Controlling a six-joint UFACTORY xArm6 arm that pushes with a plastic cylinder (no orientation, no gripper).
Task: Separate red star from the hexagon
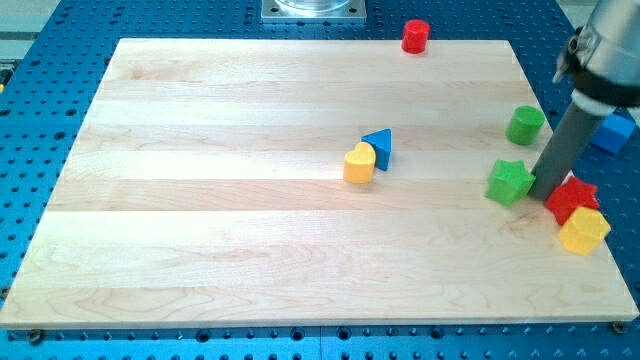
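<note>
My tip is a bare rod end that holds nothing; it can only push, and it rests on the board at the view's right, in the narrow gap between the green star on its left and the red star just to its right, seemingly touching the red star's upper left edge. The red star sits against the yellow hexagon, which lies just below it toward the view's bottom right, so the two are not separated yet. The main risk, as I judge it, is the direction of the push: from this side, a move toward the view's right or bottom would press the red star into the hexagon and carry both together, and they would stay in contact. Both blocks are also near the right edge of the wooden board, so such a push may send the hexagon off the board onto the blue perforated base. A second risk is that the rod brushes the green star, because the gap is tight. The green cylinder and the blue block stand farther up and could be hit by a long stroke upward. The yellow block with the blue triangle in the middle, and the red cylinder at the top, are well apart from this.
</note>
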